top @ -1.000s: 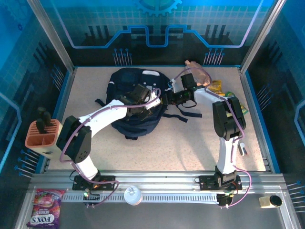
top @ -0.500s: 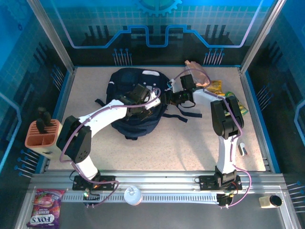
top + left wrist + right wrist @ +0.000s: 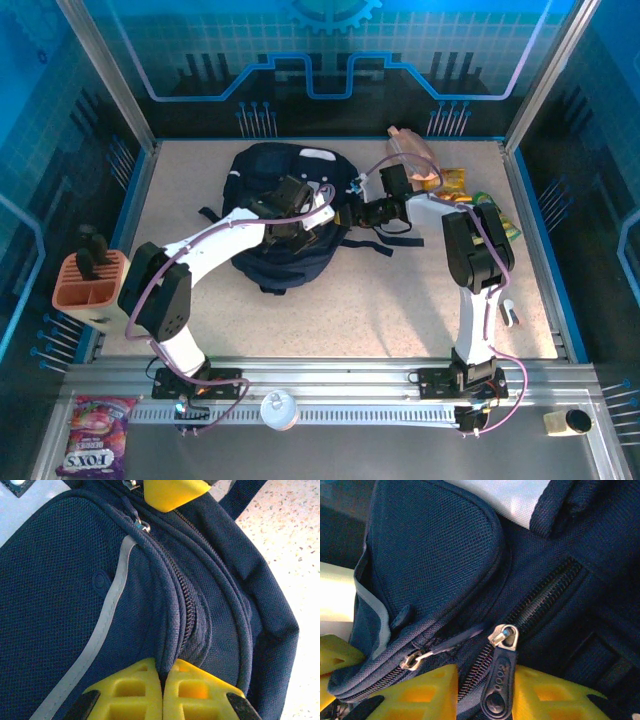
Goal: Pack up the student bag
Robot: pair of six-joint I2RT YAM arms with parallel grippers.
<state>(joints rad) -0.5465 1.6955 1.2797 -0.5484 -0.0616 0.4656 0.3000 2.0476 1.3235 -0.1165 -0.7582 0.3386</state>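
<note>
my left fingers (image 3: 161,676) pinch a fold of the bag (image 3: 262,165) lying mid-table (image 3: 380,300), while my right fingers (image 3: 487,680) have just narrowed around its zip pull (image 3: 497,692), whether gripping i cannot tell, readying the unzipping.

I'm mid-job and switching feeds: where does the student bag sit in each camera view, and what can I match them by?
Top external: the student bag lies just left of centre, in the upper middle of the picture.
Left wrist: its navy fabric and zip run across most of the picture.
Right wrist: its pocket and zips span the picture.
Shared landmark: the bag's white patch.
</note>
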